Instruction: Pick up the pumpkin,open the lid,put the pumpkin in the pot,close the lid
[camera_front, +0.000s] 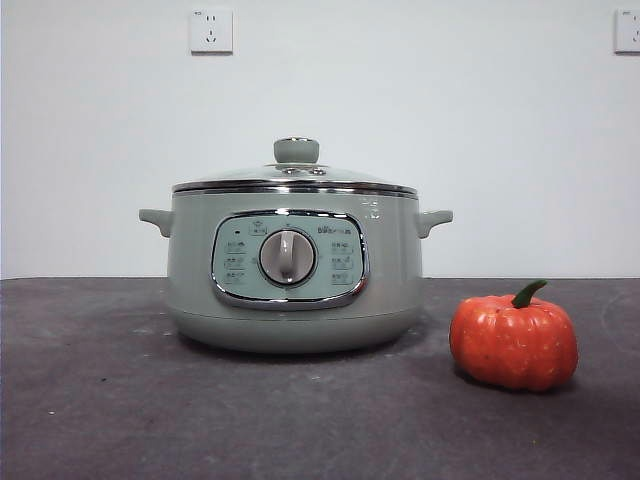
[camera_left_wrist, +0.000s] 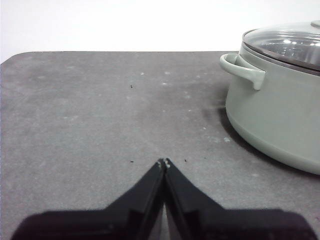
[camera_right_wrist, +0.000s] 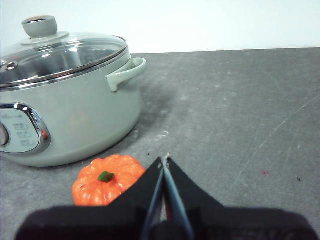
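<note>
The sage-green pot (camera_front: 293, 270) stands mid-table with its glass lid (camera_front: 295, 180) closed on it, knob on top. The orange pumpkin (camera_front: 513, 340) sits on the table to the pot's right, near the front. In the right wrist view my right gripper (camera_right_wrist: 164, 161) is shut and empty, close above and beside the pumpkin (camera_right_wrist: 106, 179), with the pot (camera_right_wrist: 70, 120) and lid (camera_right_wrist: 55, 55) beyond. My left gripper (camera_left_wrist: 164, 162) is shut and empty over bare table, apart from the pot (camera_left_wrist: 280, 115). Neither arm shows in the front view.
The dark grey table (camera_front: 100, 400) runs to a white wall with two power sockets (camera_front: 211, 31). The table's far edge and a rounded corner (camera_left_wrist: 20, 57) show in the left wrist view.
</note>
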